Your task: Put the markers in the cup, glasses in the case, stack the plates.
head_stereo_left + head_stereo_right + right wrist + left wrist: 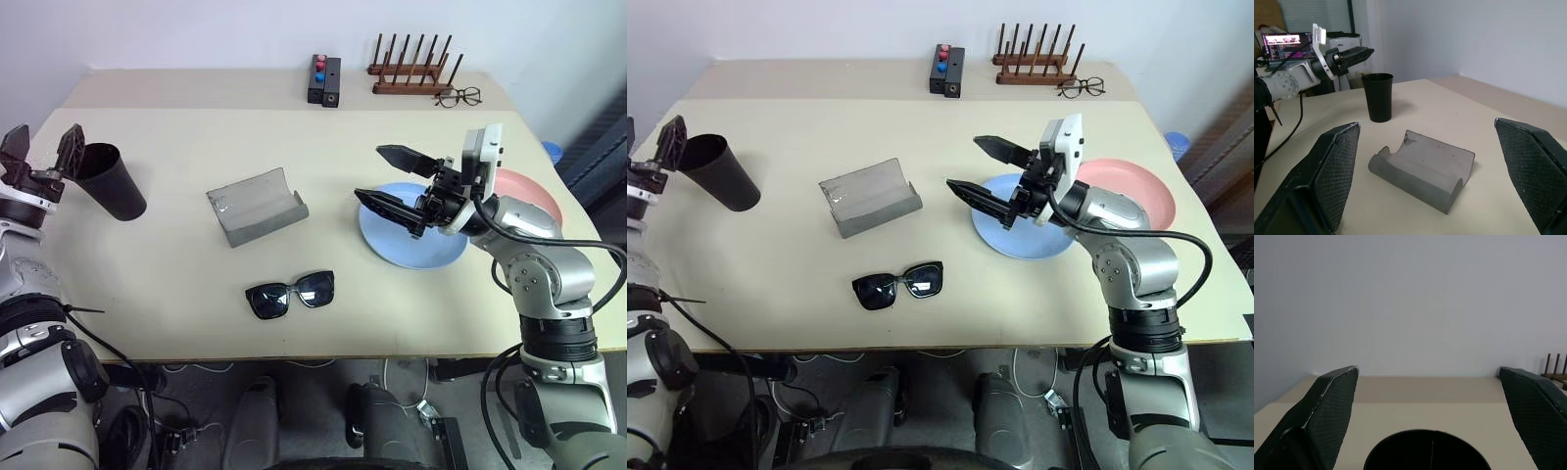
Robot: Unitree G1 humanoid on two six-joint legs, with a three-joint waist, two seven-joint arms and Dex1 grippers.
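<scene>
The black cup (pixel 113 181) stands at the table's left, upright. My left gripper (pixel 44 149) is open just beside and above its rim (pixel 1425 445). The markers are hidden; a thin line shows inside the cup's dark mouth. The grey case (pixel 257 206) lies open mid-table, with the black sunglasses (pixel 290 294) lying in front of it. My right gripper (pixel 369 173) is open and empty above the left edge of the light blue plate (pixel 402 250), pointing toward the case (pixel 1422 169). The pink plate (pixel 1132 181) lies to the right of the blue one, partly behind my arm.
At the table's back stand a wooden peg rack (pixel 411 69), wire-rimmed spectacles (pixel 458 96) and a black box with red and blue buttons (pixel 324 78). A blue object (pixel 552 150) sits off the table's right edge.
</scene>
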